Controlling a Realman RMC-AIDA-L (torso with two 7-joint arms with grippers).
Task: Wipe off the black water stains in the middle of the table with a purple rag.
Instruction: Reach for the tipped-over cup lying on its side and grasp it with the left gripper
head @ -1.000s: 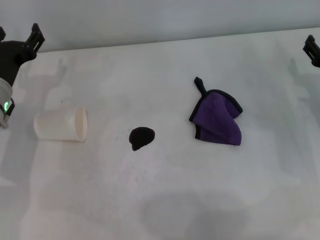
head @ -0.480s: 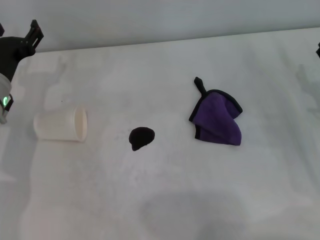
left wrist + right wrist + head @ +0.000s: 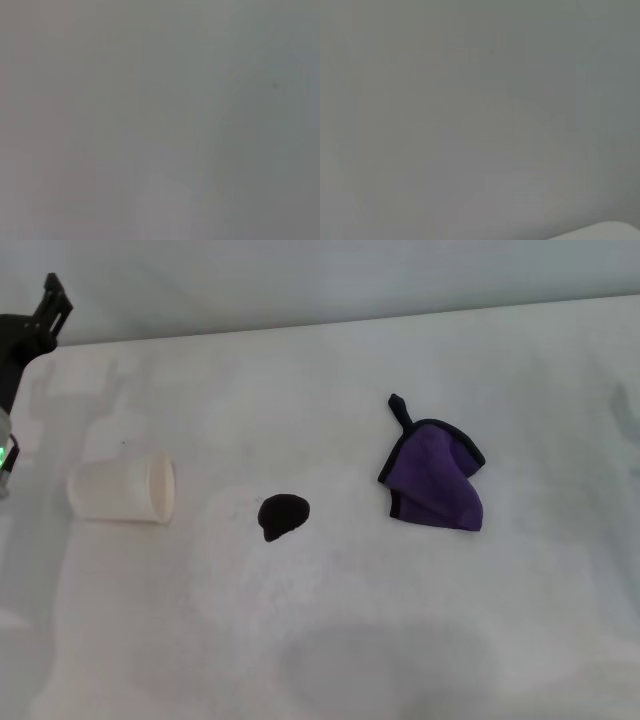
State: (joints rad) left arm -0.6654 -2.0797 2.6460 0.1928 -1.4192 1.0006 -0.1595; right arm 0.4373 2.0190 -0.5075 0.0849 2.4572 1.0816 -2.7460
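The black water stain (image 3: 283, 515) is a small glossy blob near the middle of the white table (image 3: 330, 640). The purple rag (image 3: 437, 480) with black trim lies crumpled to the stain's right, untouched. My left gripper (image 3: 15, 304) is high at the far left edge of the head view, above the table's back corner, far from both; only one finger (image 3: 50, 302) shows, set wide of the body, so it reads as open and empty. My right gripper is out of view. Both wrist views show only plain grey.
A white paper cup (image 3: 123, 489) lies on its side to the left of the stain, mouth facing right. A grey wall (image 3: 320, 280) runs behind the table's back edge.
The left gripper has drawn back to the left, partly out of the picture. The right gripper has left the picture at the right edge. Rag, stain and cup have not moved.
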